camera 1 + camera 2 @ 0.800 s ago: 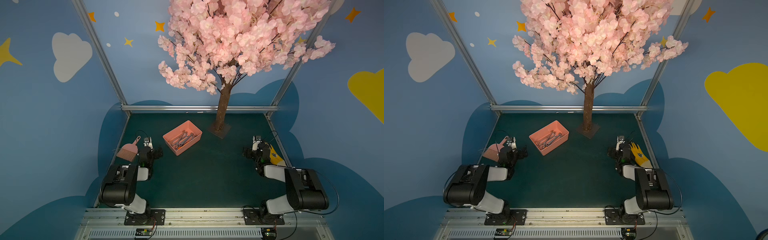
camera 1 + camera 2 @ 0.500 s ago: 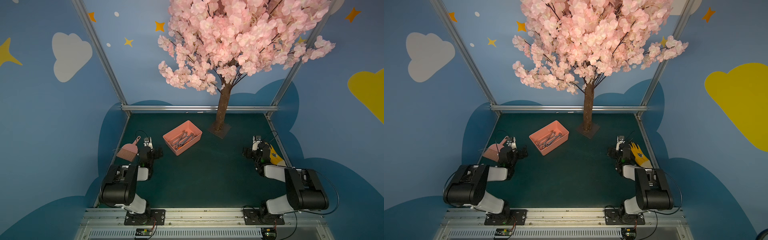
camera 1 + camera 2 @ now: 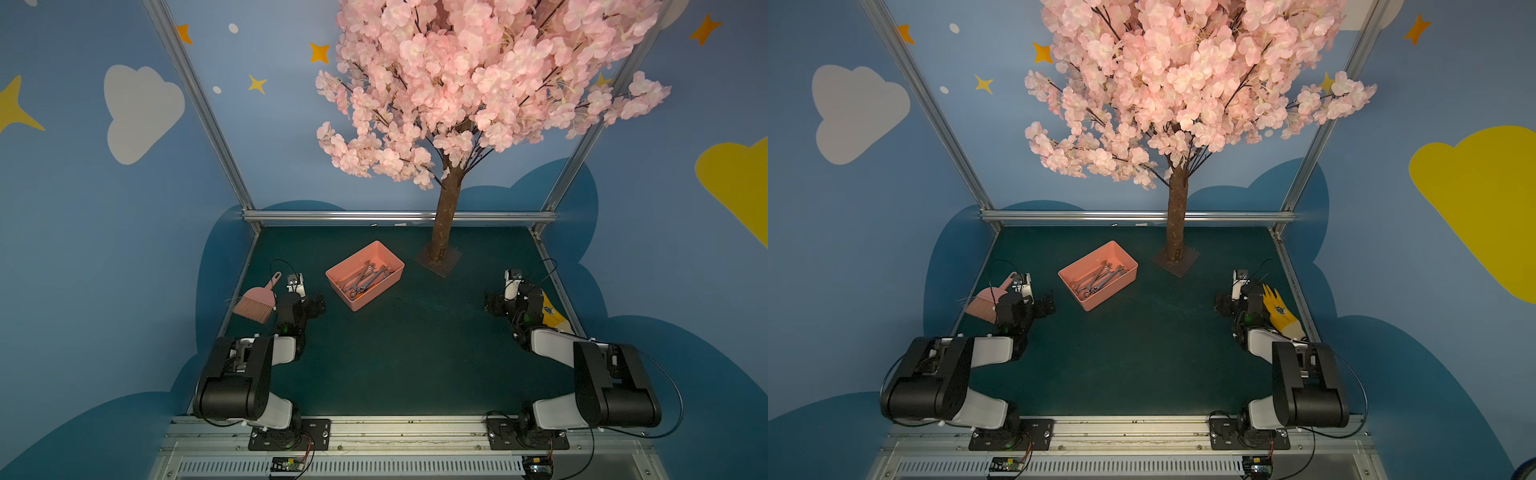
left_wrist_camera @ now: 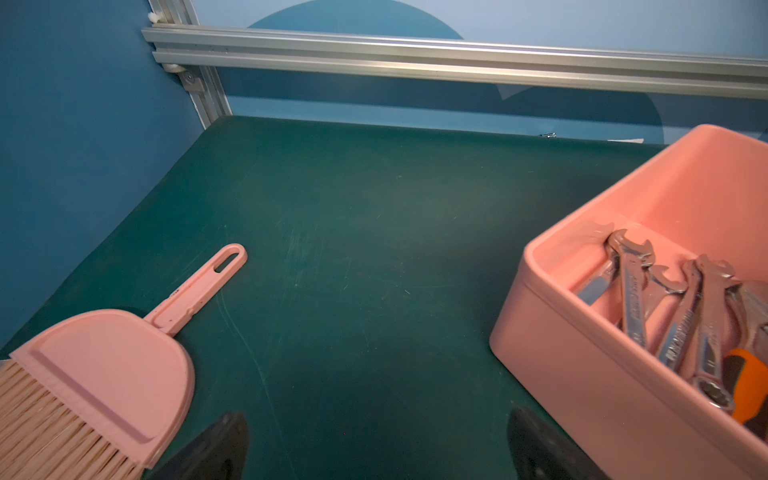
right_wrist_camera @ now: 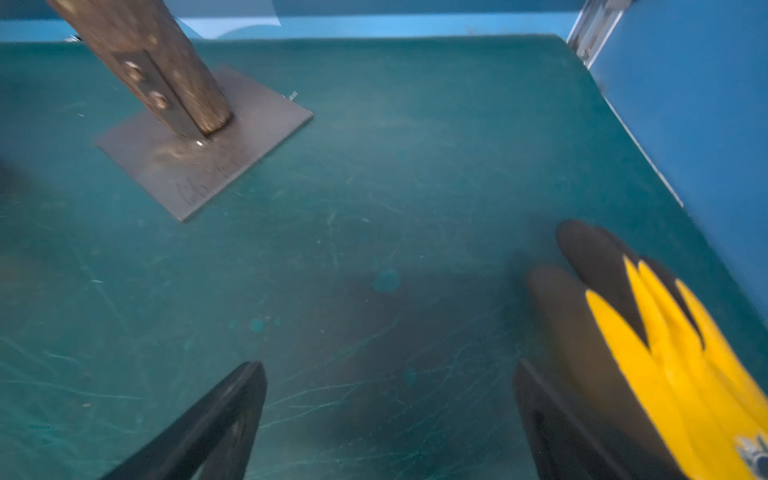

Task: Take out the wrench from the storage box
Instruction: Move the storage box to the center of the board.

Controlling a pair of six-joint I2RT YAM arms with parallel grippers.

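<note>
left wrist view: the left pincer (image 4: 376, 430) hangs low over the dark green desk (image 4: 353, 249), its 2 black jaws spread wide with nothing between them. the salmon-pink rectangular plastic storage box (image 4: 582, 374) sits just beside 1 jaw, so this arm looks best placed for the reach. inside the box, several silver steel wrenches (image 4: 631, 291) lie overlapped in a loose heap along its length, probably because it is only a little longer than they are. an orange-and-black tool (image 4: 748, 374) of a kind i cannot tell lies with them. no wrench is out yet. the right pincer (image 5: 388, 370) is likewise spread and empty, well apart from the box, beside a yellow-and-black work glove (image 5: 665, 353). a pink plastic hand brush (image 4: 104, 374) lies flat on the left arm's other side.
</note>
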